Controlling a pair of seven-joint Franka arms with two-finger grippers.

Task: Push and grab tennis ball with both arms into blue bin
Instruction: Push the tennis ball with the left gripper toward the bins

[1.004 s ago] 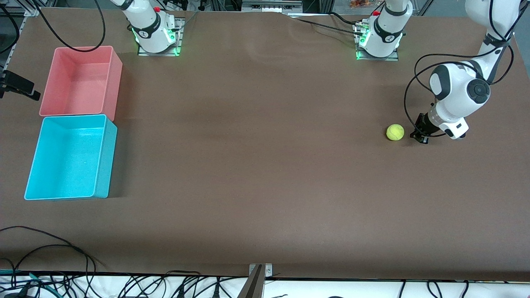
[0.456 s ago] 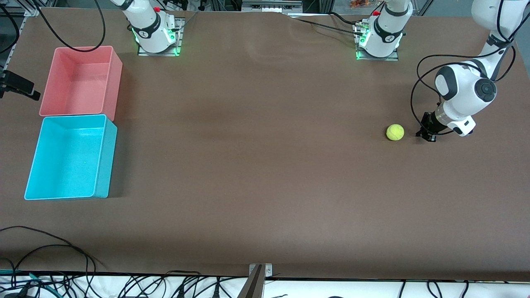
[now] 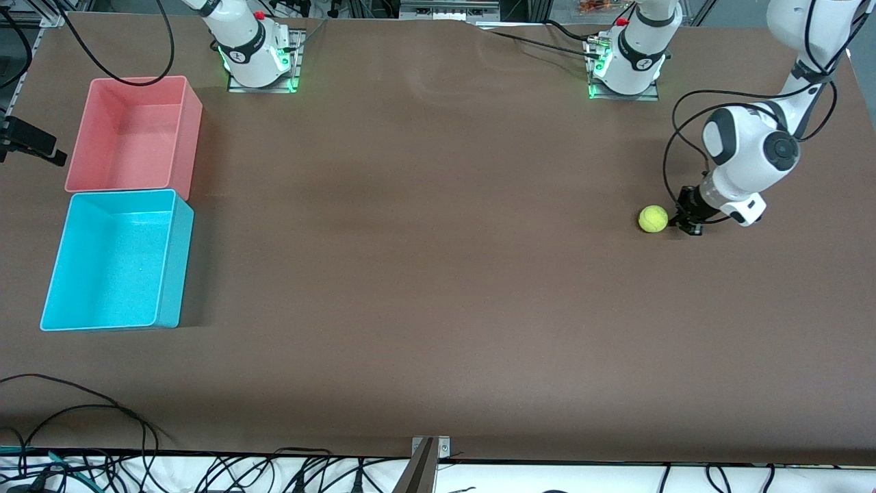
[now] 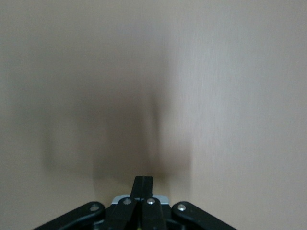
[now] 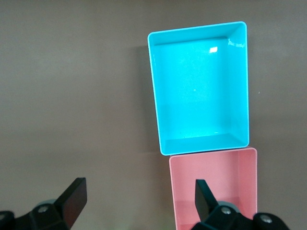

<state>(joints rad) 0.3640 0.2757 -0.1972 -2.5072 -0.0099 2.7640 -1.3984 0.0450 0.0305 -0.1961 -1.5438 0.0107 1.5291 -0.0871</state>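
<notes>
The tennis ball (image 3: 653,219) sits on the table (image 3: 438,274) toward the left arm's end, well apart from the blue bin (image 3: 172,260), which stands at the right arm's end just beside the pink bin (image 3: 188,130) and nearer the front camera. The left gripper (image 3: 687,223) is low at the table, just beside the ball, fingers (image 4: 143,184) closed together with nothing between them. The right gripper (image 5: 139,201) waits high over the bins, jaws spread wide and empty.
</notes>
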